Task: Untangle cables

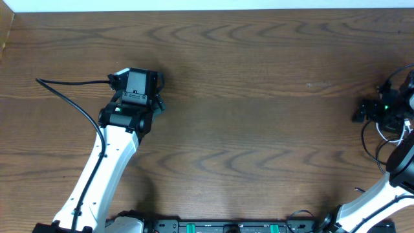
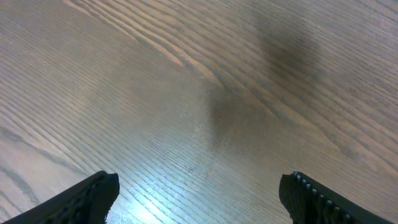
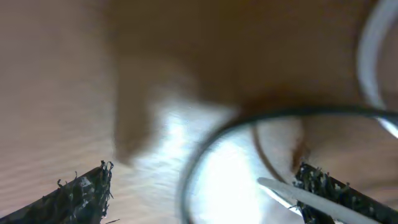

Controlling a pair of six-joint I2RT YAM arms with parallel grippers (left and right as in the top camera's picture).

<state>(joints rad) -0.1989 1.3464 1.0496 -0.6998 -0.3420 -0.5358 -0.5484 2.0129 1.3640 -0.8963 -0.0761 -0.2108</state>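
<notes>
The cables lie bunched at the table's right edge, partly cut off by the overhead view: thin black loops (image 1: 366, 144) and a white cord (image 1: 405, 127). My right gripper (image 1: 383, 107) hangs over this bunch. In the blurred right wrist view its jaws (image 3: 202, 177) are open. A black cable (image 3: 249, 119) arcs across the gap between them without being pinched. A white cord (image 3: 368, 62) curves at the upper right, and a white strand (image 3: 277, 188) runs beside the right finger. My left gripper (image 1: 137, 81) is far off at the left, open (image 2: 199, 186) over bare wood.
The wooden table (image 1: 259, 116) spans the whole view. A thick black wire (image 1: 71, 97) belonging to the left arm loops out to the left of that gripper. The arm bases sit along the front edge (image 1: 226, 226).
</notes>
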